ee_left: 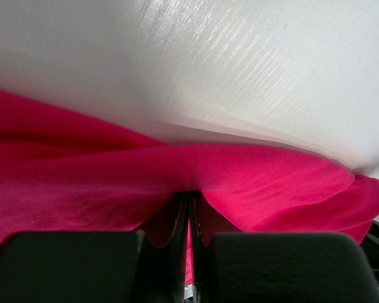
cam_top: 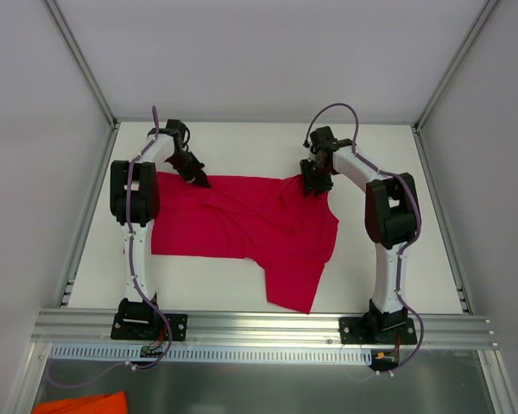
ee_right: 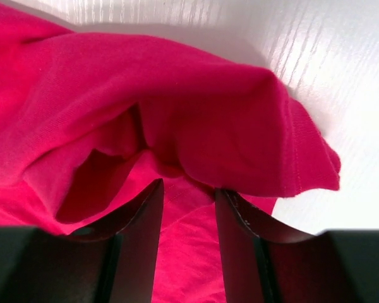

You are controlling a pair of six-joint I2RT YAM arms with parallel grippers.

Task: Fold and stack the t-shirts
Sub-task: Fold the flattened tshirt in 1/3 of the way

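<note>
The white table (cam_top: 242,142) is smooth and glossy, shut in by pale walls on three sides. A ribbed metal rail (cam_top: 259,326) runs along the near side of the t-shirt (cam_top: 242,224), and both arm bases are bolted to it. Beyond that rail, at the near left of the t-shirt, lies a scrap of orange cloth (cam_top: 82,404).

The t-shirt is thin, soft crimson fabric. It is spread wide but rumpled in the middle of the table, with creases running across it and one flap trailing toward the rail.

The left gripper (cam_top: 198,179) sits at the t-shirt's far left corner. The right gripper (cam_top: 315,185) sits at its far right corner, and its arm lies clear of the t-shirt's right edge.

From above, neither grip can be read, but the wrist cameras settle it. The left fingers (ee_left: 177,218) are clenched together, with a sliver of red pinched between them and a raised fold stretching away on both sides. The right fingers (ee_right: 139,221) stand apart and released. A stitched hem bunches over their tips, and loose cloth lies in the gap.
</note>
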